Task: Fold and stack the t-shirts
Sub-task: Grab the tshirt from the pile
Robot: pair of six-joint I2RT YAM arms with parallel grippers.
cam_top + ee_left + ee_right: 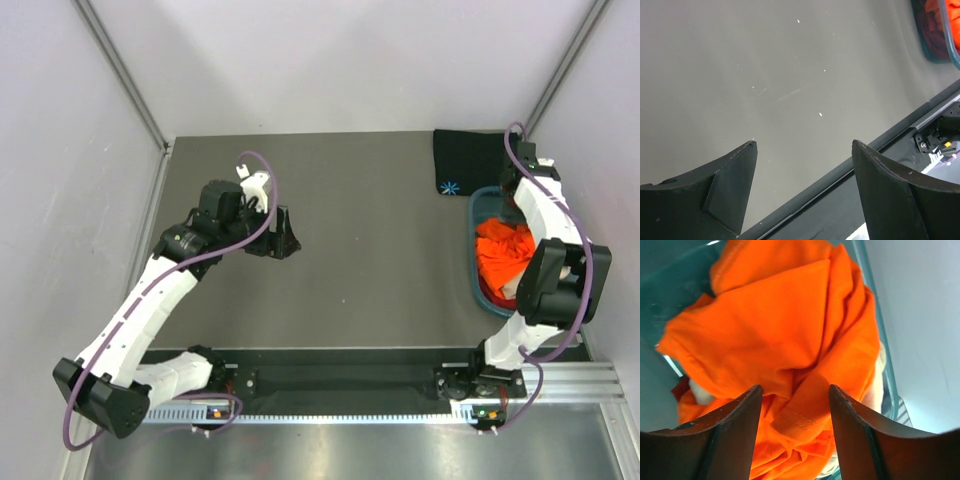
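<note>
Orange and crumpled in the tub [670,285], the shirt [790,330] lies just beneath the right gripper's [795,390] parted jaws and, looking soft, light and floppy, is probably best pinched at the raised fold between them.

— What do we see lying about here?
— We see a flat dark-grey tabletop [380,250], with a teal round-cornered plastic tub [471,250] at its right edge.
— And around it?
— We see plain white wall panels [300,60], and a ribbed silver metal rail [350,418] along the near edge.
</note>
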